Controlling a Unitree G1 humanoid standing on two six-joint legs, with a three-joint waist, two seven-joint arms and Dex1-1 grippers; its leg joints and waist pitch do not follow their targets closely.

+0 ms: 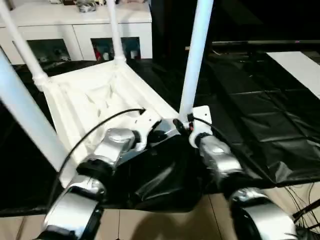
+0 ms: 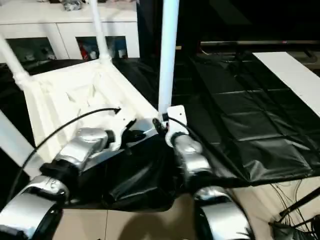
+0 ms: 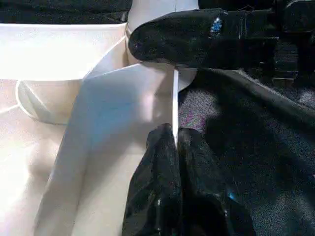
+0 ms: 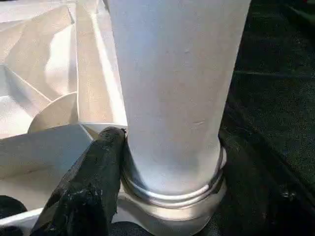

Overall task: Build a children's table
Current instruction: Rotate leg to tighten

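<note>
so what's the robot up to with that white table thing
The robot is assembling a children's table, which lies upside down on black sheeting with its legs pointing up. The right gripper has its jaws around the base of the near leg, right where it enters its corner socket. The left gripper is shut on the thin edge of the table's rim beside that corner, steadying it.

Dim room, overhead light; glare on table underside (image 1: 95, 95); wrist views soft.

White children's table (image 1: 95, 100) with X-ribbed underside, black sheet (image 1: 260, 125), silver forearms (image 1: 112, 147).
</note>
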